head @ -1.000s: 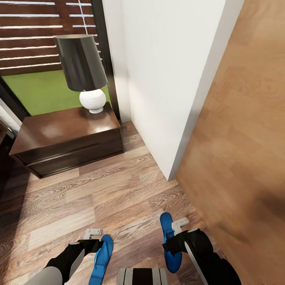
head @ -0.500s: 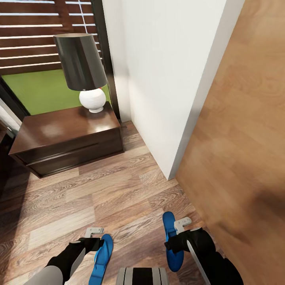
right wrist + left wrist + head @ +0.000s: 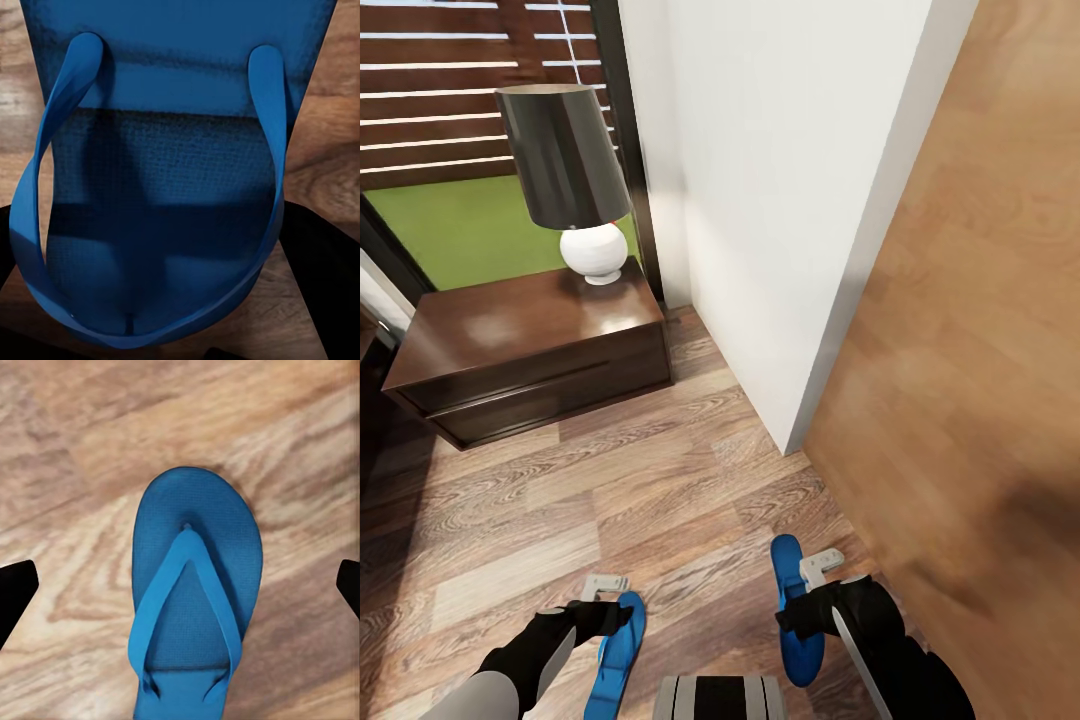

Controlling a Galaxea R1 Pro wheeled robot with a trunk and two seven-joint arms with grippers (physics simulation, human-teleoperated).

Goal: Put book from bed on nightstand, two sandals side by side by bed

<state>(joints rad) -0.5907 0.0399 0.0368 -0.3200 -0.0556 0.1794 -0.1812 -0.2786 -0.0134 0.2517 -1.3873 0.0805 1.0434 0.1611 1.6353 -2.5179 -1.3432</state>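
While left sandal (image 3: 196, 607) lies between spread left hand (image 3: 607, 590) fingers.

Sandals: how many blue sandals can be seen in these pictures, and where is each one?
2. One blue sandal lies on the wooden floor by the left gripper. The other sandal is at the right gripper, close to the white wall.

blue sandals (image 3: 618, 650) (image 3: 796, 610), apart, dark nightstand (image 3: 525, 355)

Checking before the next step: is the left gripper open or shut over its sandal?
Open. In the left wrist view the dark fingertips sit far apart at either edge, with the blue sandal flat on the wood floor between them.
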